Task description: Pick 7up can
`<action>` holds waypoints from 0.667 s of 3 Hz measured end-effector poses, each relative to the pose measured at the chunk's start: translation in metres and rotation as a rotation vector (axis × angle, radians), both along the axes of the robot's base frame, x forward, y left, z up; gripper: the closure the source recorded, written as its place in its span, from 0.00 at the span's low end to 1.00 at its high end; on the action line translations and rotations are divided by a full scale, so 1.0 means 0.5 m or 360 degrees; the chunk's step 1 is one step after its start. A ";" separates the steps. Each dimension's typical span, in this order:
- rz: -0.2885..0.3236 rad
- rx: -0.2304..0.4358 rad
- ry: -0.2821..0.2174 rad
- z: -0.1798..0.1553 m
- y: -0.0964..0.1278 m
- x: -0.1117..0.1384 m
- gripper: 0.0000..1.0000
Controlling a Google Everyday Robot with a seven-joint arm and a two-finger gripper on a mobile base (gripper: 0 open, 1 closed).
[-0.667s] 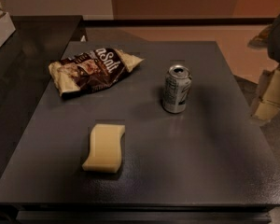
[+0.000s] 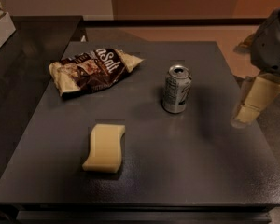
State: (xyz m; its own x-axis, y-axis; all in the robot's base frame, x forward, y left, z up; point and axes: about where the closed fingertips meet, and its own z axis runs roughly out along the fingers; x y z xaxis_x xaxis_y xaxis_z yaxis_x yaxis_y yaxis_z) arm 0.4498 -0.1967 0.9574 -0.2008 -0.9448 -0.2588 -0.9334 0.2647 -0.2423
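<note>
The 7up can (image 2: 177, 88) is a small silver-grey can with a pull-tab top. It stands upright on the dark table (image 2: 177, 171), right of centre. My gripper (image 2: 245, 113) hangs over the table's right edge, to the right of the can and about level with it. It is apart from the can and holds nothing that I can see.
A brown crinkled snack bag (image 2: 93, 69) lies at the back left of the table. A pale yellow sponge (image 2: 104, 147) lies at the front left. A dark counter (image 2: 18, 55) adjoins on the left, with a white box (image 2: 0, 29) on it.
My gripper has moved a little to the left, closer to the can. The can, bag and sponge have not moved.
</note>
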 end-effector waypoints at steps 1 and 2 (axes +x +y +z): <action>-0.0003 0.0102 0.0008 -0.040 0.034 0.023 0.00; -0.0020 0.0208 0.0040 -0.090 0.080 0.066 0.00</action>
